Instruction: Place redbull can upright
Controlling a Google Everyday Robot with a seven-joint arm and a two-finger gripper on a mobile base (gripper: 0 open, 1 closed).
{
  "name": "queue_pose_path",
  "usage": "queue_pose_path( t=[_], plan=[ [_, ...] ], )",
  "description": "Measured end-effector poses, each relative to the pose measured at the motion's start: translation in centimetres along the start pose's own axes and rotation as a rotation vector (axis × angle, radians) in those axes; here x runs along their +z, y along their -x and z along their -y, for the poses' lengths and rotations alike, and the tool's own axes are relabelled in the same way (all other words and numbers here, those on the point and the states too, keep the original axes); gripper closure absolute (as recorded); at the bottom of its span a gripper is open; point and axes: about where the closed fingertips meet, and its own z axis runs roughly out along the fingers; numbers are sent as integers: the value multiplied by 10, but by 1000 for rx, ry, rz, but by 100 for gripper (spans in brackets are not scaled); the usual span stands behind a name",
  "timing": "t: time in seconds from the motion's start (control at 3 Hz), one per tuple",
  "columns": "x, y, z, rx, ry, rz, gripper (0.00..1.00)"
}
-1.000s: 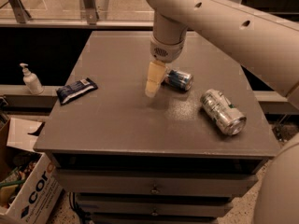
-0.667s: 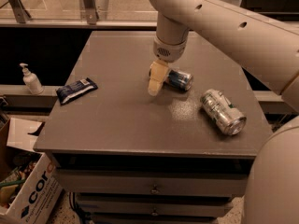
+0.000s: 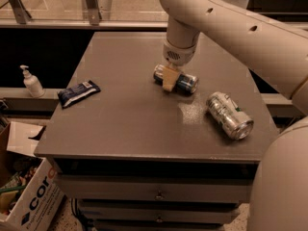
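Note:
The redbull can point(image 3: 186, 83) lies on its side on the grey table point(image 3: 120, 129), towards the back and right of the middle, with its silver top pointing right. My gripper point(image 3: 168, 82) comes down from the arm above and sits right over the can's middle. It covers part of the can, so the can shows on both sides of it. The can rests on the table.
A fatter silver can with green markings point(image 3: 230, 115) lies on its side to the right, near the table's right edge. A dark blue snack packet point(image 3: 78, 93) lies at the left edge. A pump bottle point(image 3: 32, 82) and a cardboard box point(image 3: 24, 196) stand left of the table.
My gripper has moved right, from beside the can's left end to over its middle. The can and the other things have not moved.

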Motion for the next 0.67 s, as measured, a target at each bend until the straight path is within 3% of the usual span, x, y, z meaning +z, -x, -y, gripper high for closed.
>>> queue_pose_path(
  t=[0.33, 0.67],
  plan=[
    [2, -3, 1, 9, 6, -1, 64],
    [-14, 4, 0, 12, 25, 47, 88]
  ],
)
